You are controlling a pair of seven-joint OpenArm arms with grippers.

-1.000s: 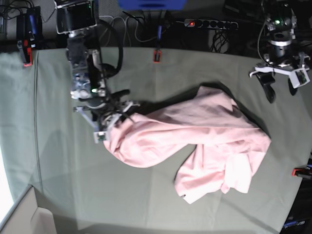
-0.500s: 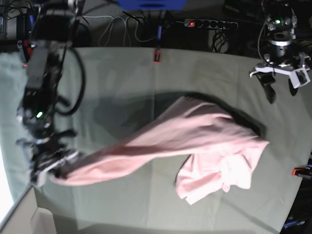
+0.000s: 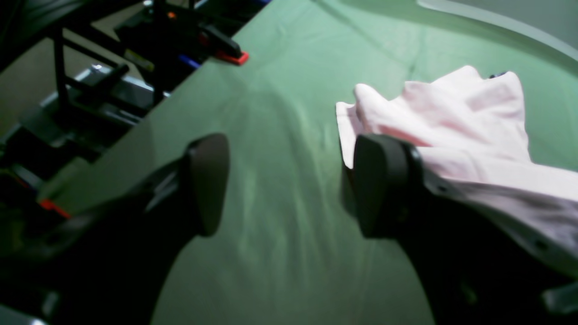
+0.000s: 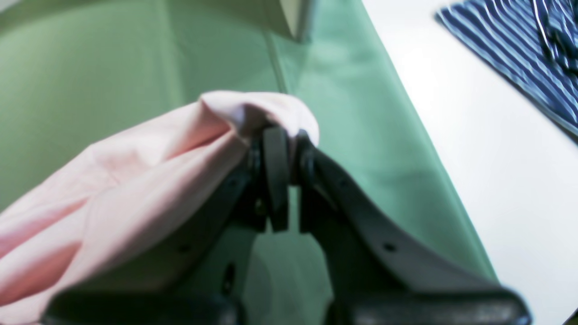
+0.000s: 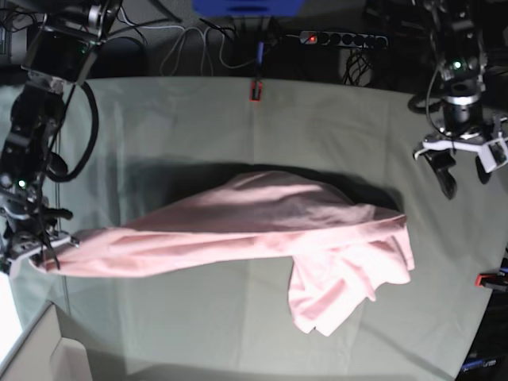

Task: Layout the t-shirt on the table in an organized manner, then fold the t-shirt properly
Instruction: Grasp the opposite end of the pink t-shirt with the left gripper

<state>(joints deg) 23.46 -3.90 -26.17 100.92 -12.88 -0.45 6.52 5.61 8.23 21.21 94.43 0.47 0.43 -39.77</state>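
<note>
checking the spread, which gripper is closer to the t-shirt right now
Right. The right gripper is shut on the t-shirt at its end near the table edge; the left gripper hangs open beyond the opposite end, not touching.

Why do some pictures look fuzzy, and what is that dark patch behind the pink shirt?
Base view: the t-shirt is lifted, so it casts a dark shadow on the table. Right wrist view: the shut right pincer is too near, so blurred, and a bright white glare fills the right side. Left wrist view: soft too.
</note>
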